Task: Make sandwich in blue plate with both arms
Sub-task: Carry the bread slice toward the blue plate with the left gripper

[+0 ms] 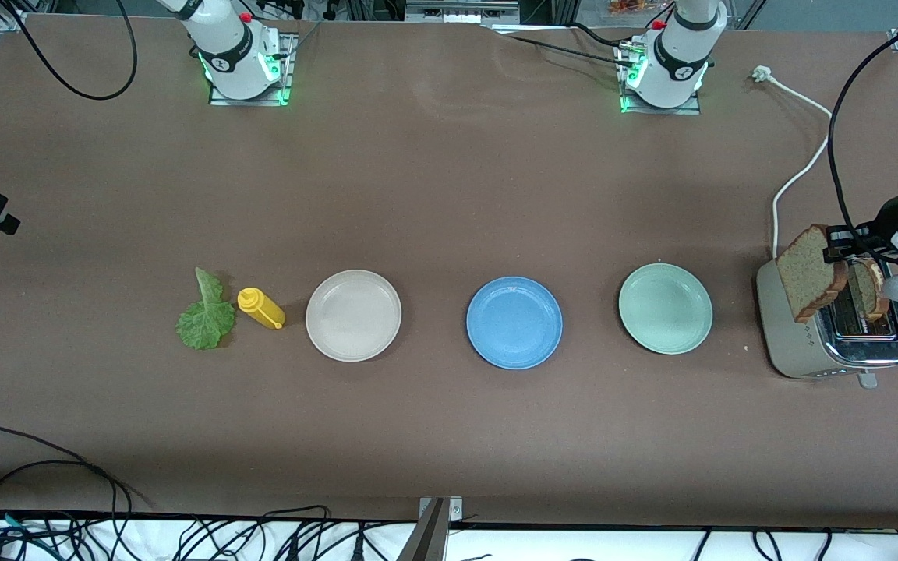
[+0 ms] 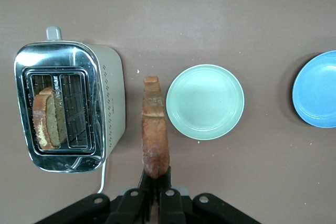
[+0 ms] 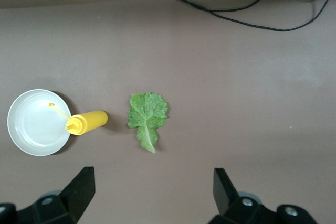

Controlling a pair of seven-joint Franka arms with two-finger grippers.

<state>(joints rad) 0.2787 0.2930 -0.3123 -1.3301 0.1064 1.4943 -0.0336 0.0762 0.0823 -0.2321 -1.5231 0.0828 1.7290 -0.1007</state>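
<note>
The left gripper (image 2: 155,182) had its fingers pinched tight on the crust edge of a brown bread slice (image 2: 155,127), and it hung in the air over the strip of table between the toaster (image 2: 107,108) and the pale green plate (image 2: 205,102). The slice stood on edge, clear of the toaster's slots. A second bread slice (image 2: 46,121) sat down in one toaster slot, leaning a little. In the front view the held slice showed just above the toaster's corner, at the left arm's end of the table, with a white power cord (image 1: 796,175) trailing off toward the bases.

Over at the other end, the right gripper (image 3: 152,192) was spread wide, nothing between its fingers, hanging above the lettuce leaf (image 3: 148,118). That leaf lay flat on the brown table (image 1: 449,195), just beside the yellow squeeze bottle (image 3: 87,122), which lay on its side with its nozzle over the rim of the beige-white plate (image 3: 31,124).

The blue plate (image 1: 514,322) sat bare in the middle of the row, between the beige-white plate and the pale green one, well apart from both. Nothing of the sandwich had reached it yet.
</note>
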